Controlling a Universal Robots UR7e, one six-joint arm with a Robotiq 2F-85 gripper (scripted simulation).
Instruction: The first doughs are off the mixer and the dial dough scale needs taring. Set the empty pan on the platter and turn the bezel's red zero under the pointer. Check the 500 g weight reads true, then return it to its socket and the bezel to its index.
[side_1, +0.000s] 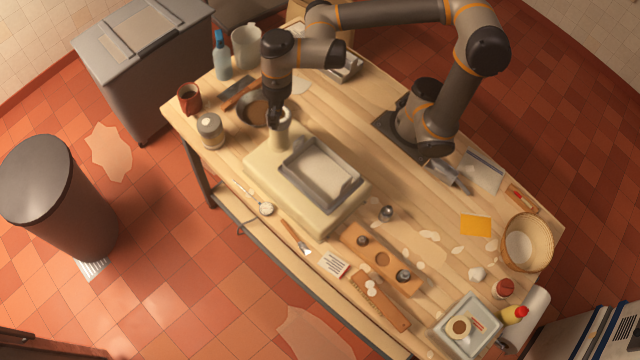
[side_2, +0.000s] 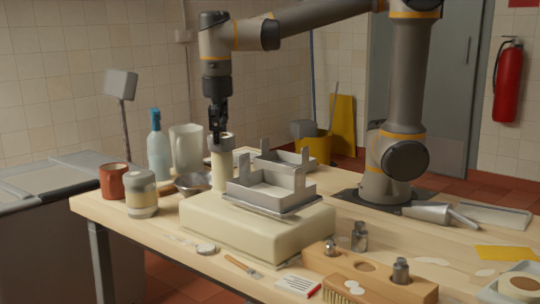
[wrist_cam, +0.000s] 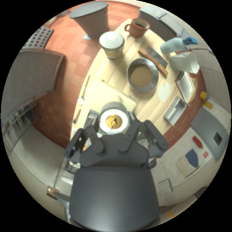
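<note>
The bezel (wrist_cam: 114, 121) of the dial (side_2: 220, 141) is partly hidden by my fingers in the wrist camera; it rings a white dial face with a brass hub on top of the cream post at the scale's far-left corner. The bezel is gripped by my gripper (side_2: 218, 134), which comes straight down onto it. The grey pan (side_1: 321, 173) sits on the platter of the cream scale (side_2: 256, 226). The 500 g weight (side_1: 385, 213) stands on the bench between the scale and the wooden weight block (side_1: 381, 258), whose middle socket is empty.
A metal bowl (side_1: 251, 110) sits close behind the dial post, with a shaker jar (side_1: 210, 131), a red mug (side_1: 189, 98), a bottle (side_2: 158, 146) and a white jug (side_2: 186, 147) further left. My arm's base (side_1: 425, 125) stands to the right.
</note>
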